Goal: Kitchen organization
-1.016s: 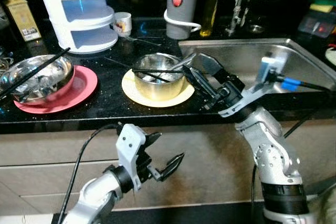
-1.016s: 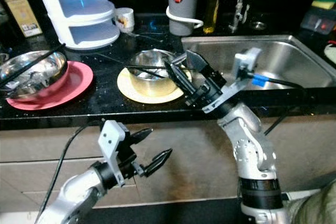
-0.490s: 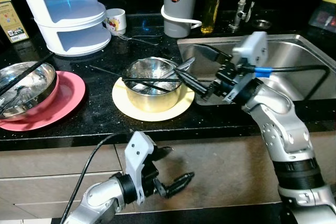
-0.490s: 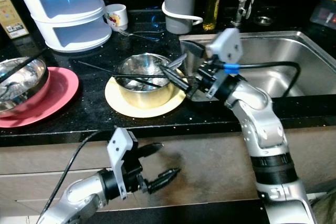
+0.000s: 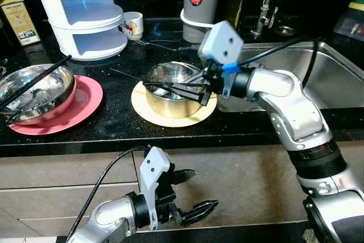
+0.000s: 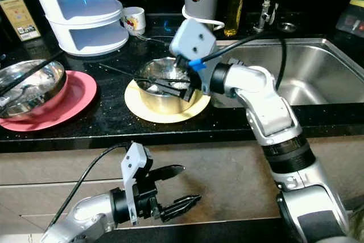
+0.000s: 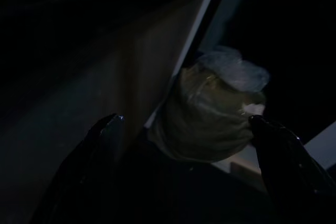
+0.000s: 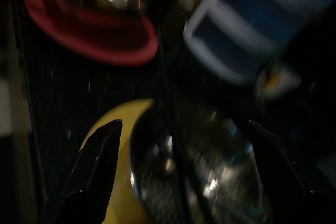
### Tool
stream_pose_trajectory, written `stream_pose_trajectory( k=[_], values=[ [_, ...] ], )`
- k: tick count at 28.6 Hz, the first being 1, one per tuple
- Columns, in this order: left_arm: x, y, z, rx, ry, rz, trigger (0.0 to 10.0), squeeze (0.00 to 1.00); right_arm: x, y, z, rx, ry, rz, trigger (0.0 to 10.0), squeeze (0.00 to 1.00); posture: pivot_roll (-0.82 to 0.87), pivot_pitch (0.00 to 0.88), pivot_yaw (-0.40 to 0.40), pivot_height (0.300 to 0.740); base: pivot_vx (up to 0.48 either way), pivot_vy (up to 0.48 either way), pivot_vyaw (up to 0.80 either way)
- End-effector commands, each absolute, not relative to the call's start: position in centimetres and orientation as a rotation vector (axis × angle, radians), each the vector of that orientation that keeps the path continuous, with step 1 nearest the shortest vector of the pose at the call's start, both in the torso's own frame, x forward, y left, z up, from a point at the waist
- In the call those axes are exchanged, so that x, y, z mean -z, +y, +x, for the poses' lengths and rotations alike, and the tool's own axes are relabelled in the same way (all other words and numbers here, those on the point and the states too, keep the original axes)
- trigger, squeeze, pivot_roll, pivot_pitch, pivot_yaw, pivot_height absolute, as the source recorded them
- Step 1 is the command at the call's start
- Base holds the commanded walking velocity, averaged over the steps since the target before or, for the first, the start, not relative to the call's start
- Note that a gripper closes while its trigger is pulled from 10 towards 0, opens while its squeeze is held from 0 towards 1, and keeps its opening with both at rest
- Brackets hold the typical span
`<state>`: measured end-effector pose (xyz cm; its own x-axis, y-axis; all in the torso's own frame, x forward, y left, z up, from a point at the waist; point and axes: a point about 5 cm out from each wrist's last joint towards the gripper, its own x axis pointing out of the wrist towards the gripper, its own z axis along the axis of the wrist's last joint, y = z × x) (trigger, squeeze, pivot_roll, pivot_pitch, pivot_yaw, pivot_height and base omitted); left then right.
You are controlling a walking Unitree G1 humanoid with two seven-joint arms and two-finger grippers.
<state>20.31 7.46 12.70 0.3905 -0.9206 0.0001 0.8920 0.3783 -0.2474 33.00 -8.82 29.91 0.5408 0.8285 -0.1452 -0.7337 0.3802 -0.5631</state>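
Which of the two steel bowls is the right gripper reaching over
The steel bowl on the yellow plate; the right gripper spans it, fingers open. The other bowl sits on the red plate, away from it.

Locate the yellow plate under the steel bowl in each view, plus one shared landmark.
Left eye view: yellow plate, counter centre, beneath the steel bowl.
Right eye view: yellow plate, same spot.
Right wrist view: yellow crescent beside the bowl, blurred.
Left wrist view: too dark to tell.
Shared landmark: red plate.

Right wrist view blurred; steel bowl (image 8: 205,166) rim smeared, chopsticks (image 5: 170,86) partly behind right gripper (image 5: 190,90).
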Motion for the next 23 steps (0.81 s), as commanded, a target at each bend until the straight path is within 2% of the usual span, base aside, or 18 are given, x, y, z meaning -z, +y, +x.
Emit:
stream_pose_trajectory(
  k=[1,5,6,10,16,19,23],
  values=[
    [-12.8,7.5,20.4,1.177,0.154,-0.233,10.0,0.00,-29.4,-8.8,33.6,-0.974,-0.079,-0.637,10.0,0.00,0.02,0.033,-0.029,0.740,0.000,0.000,0.00],
    [-12.8,7.5,20.5,1.180,0.156,-0.235,10.0,0.00,-30.0,-8.8,34.5,-0.934,-0.033,-0.570,10.0,0.00,0.02,0.032,-0.032,0.740,0.000,0.000,0.00],
    [-12.8,7.4,20.5,1.182,0.157,-0.239,10.0,0.00,-29.9,-9.4,35.3,-0.874,0.045,-0.555,10.0,0.00,0.02,0.032,-0.037,0.740,0.000,0.000,0.00],
    [-12.8,7.4,20.6,1.185,0.158,-0.244,10.0,0.00,-29.6,-10.0,36.2,-0.808,0.093,-0.565,10.0,0.00,0.02,0.034,-0.039,0.740,0.000,0.000,0.00],
    [-12.8,7.2,20.6,1.189,0.161,-0.246,10.0,0.00,-29.5,-9.7,35.8,-0.853,0.092,-0.713,10.0,0.00,0.01,0.032,-0.046,0.740,0.000,0.000,0.00],
    [-12.8,7.2,20.6,1.188,0.161,-0.248,10.0,0.00,-29.1,-9.9,36.0,-0.818,0.120,-0.783,10.0,0.00,0.01,0.031,-0.048,0.740,0.000,0.000,0.00],
    [-12.7,7.1,20.6,1.190,0.162,-0.253,10.0,0.00,-29.2,-9.8,36.3,-0.806,0.131,-0.795,10.0,0.00,0.01,0.026,-0.049,0.740,0.000,0.000,0.00]
  ],
)
